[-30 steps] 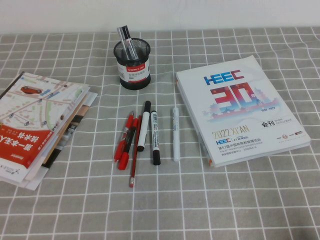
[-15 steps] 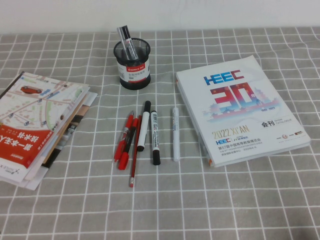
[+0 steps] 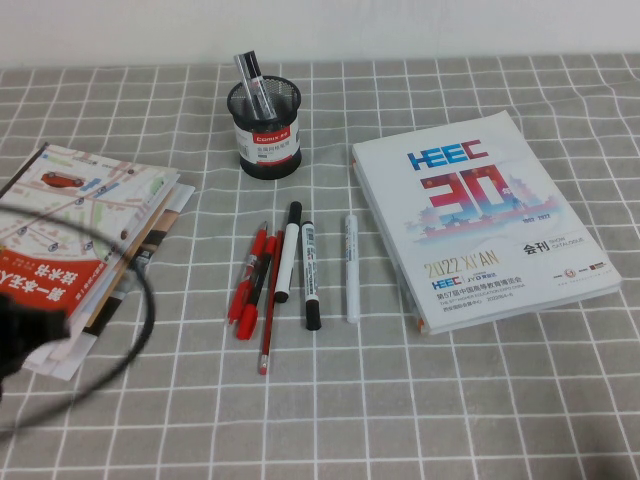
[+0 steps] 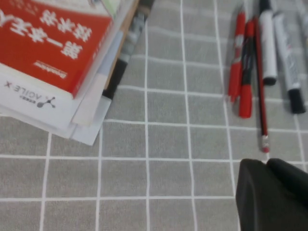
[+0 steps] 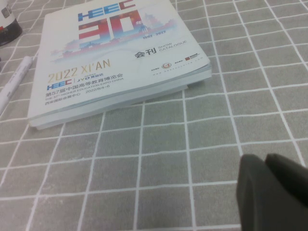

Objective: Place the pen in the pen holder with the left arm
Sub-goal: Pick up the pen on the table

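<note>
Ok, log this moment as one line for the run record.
phase: approach | left gripper: near table's left edge, beside booklets | pen: on table, ungrasped | pen holder: upright | right gripper: near catalogue

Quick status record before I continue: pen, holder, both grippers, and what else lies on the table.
pen: all-red pen, flat on the cloth, leftmost in the pen row
pen holder: upright, far side, two markers inside
left gripper: above cloth near the booklet stack, holding nothing
right gripper: above cloth near the catalogue
others: thin red pen, white pen
</note>
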Motion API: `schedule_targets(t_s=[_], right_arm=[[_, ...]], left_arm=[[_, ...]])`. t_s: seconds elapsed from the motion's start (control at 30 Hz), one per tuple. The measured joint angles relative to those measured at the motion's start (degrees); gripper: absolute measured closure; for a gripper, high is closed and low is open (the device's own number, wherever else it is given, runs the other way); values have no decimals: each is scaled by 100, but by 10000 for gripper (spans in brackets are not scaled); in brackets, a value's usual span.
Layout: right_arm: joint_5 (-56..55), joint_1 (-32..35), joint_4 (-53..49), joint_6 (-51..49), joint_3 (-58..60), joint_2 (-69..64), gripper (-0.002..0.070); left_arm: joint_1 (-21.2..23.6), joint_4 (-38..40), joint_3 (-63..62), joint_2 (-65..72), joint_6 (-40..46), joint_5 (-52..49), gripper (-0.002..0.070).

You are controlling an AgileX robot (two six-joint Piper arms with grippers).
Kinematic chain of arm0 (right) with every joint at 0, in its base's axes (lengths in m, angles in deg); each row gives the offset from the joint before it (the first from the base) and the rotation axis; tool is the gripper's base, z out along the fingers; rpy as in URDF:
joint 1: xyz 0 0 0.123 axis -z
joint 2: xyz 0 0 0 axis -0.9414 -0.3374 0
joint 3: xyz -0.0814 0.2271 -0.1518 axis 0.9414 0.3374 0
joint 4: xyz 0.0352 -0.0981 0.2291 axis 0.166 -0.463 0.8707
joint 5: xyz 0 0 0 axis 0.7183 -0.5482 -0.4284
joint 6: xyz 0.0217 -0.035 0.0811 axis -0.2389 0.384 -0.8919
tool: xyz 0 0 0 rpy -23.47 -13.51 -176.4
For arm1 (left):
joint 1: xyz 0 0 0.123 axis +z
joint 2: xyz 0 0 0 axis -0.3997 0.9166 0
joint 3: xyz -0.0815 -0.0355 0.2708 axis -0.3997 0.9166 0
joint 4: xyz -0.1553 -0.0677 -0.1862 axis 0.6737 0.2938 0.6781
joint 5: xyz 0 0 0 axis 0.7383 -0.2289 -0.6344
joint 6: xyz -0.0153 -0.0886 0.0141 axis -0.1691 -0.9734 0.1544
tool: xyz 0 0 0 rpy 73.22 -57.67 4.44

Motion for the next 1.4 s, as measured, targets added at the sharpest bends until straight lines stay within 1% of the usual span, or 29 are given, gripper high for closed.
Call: schedule_targets(t_s=[0.07, 0.13, 0.4, 0.6, 0.7, 0.8, 0.93, 1.0, 1.1, 1.2, 1.3, 1.4], right_arm=[[0, 0, 0, 0, 0, 0, 692], [0, 0, 0, 0, 0, 0, 692], [0, 0, 0, 0, 0, 0, 691], [0, 0, 0, 0, 0, 0, 691], [0, 0, 0, 0, 0, 0, 691], [0, 0, 0, 0, 0, 0, 691], [0, 0, 0, 0, 0, 0, 691], [0, 0, 0, 0, 0, 0, 691], [0, 0, 0, 0, 0, 0, 691], [0, 0, 0, 0, 0, 0, 691], [0, 0, 0, 0, 0, 0, 691], [0, 0, 0, 0, 0, 0, 691]], left_arm=[[0, 5, -324, 495, 89, -141, 678], [-91, 5, -631, 1013, 159, -182, 678], [-1121, -234, -2168, 3073, 195, -583, 678], [-1679, -622, -3394, 4565, 195, -973, 678], [-1780, -676, -3790, 5065, 231, -1145, 678], [-1790, -676, -4124, 5469, 326, -1243, 678], [-1790, -690, -4251, 5686, 462, -1255, 678], [-1790, -690, -4258, 5777, 673, -1209, 676], [-1790, -704, -4295, 5887, 801, -1201, 640], [-1790, -713, -4334, 6032, 836, -1175, 557], [-1790, -713, -4383, 6175, 846, -1089, 489], [-1790, -726, -4383, 6272, 846, -961, 463]])
